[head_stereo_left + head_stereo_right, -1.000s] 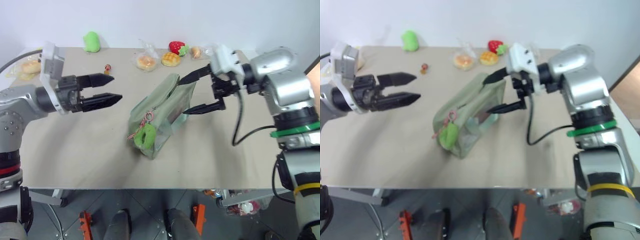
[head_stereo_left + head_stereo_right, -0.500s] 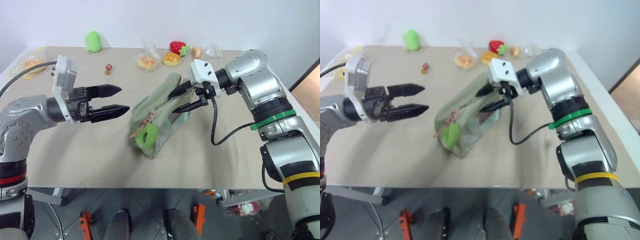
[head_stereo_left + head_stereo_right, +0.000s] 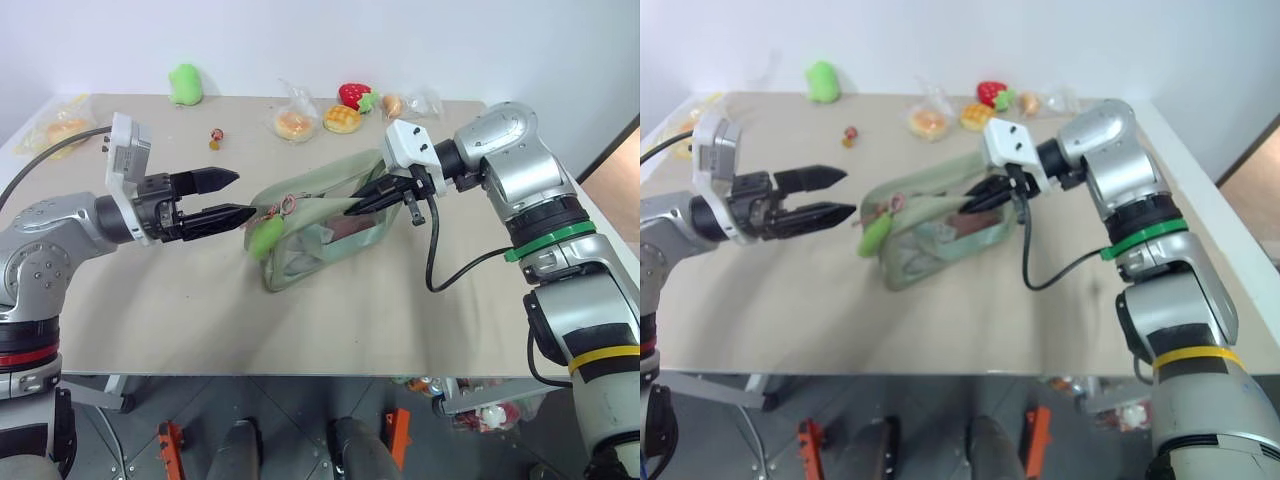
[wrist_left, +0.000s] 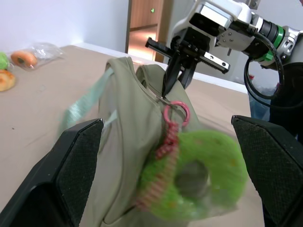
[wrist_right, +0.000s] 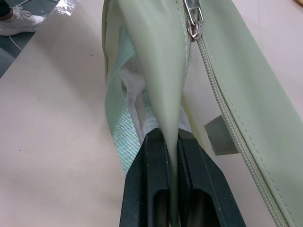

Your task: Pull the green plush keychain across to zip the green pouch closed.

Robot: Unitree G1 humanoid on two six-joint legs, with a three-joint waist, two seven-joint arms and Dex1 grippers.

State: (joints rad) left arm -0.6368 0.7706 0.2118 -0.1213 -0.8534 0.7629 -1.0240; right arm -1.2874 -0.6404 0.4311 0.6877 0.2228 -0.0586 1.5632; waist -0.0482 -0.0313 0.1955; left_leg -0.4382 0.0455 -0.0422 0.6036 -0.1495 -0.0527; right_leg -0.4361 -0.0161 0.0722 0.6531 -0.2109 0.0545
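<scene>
My right gripper (image 3: 358, 208), spread a second ago, now pinches the top fabric of the boxy sage-green fabric pouch (image 3: 315, 240). The pouch has swung leftward on the tan table (image 3: 150, 320). The lime-green ring-shaped plush keychain (image 3: 263, 238) dangles just beside my spread left gripper (image 3: 232, 196).

Your robot's arms are silver-grey metal with rounded joints. The right arm (image 3: 540, 215) wears a green ring and a yellow band, with a black cable looping beneath. Each claw has black fingers behind a white wrist block.
</scene>
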